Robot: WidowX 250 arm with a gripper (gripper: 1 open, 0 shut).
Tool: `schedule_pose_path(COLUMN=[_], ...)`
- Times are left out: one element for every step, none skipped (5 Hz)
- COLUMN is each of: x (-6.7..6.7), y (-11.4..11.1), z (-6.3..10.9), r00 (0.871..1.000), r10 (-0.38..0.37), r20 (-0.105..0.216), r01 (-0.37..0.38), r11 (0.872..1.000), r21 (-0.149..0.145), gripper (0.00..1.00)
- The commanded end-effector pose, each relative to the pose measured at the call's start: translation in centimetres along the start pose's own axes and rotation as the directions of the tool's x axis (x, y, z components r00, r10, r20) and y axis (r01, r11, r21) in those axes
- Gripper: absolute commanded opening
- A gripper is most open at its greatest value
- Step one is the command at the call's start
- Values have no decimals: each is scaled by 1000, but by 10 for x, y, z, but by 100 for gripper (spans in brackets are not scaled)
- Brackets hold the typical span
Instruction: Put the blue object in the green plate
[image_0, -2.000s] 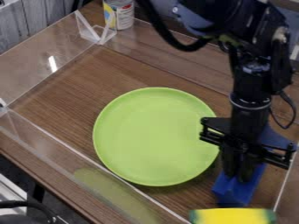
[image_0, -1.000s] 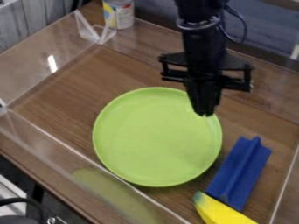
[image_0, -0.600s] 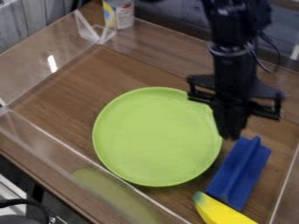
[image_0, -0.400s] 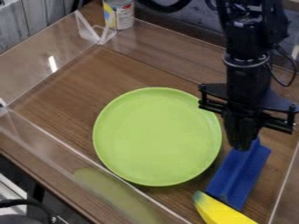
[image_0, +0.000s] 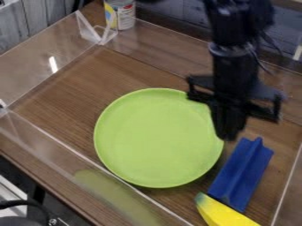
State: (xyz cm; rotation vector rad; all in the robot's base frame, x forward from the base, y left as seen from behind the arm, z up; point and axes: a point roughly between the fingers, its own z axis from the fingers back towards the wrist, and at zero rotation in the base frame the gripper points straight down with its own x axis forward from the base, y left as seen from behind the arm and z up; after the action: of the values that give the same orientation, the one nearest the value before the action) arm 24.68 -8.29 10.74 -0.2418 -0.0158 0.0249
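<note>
A dark wood-grain tabletop (image_0: 112, 75) — fenced by clear plastic walls (image_0: 41, 53) catching light glare.

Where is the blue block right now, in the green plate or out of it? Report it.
Out. The blue block lies on the wooden table just right of the green plate, whose surface is bare.

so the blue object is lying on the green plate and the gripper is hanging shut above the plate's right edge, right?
Not quite. In the camera view the blue object lies on the wooden table, just off the green plate's right rim, not on it. The gripper does hang shut above the plate's right edge.
</note>
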Motion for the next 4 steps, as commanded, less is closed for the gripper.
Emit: schedule_pose_path(x=[6,7,8,8], y=[34,0,-31,11], z=[26,7,-11,5], r00=[998,999,998,999], r10=[21,-9,-43,-2], r20=[58,48,35,54], r01=[-21,9,43,2], r11=[1000,1000,999,1000], r21=[3,2,3,16], gripper=[0,0,0,0])
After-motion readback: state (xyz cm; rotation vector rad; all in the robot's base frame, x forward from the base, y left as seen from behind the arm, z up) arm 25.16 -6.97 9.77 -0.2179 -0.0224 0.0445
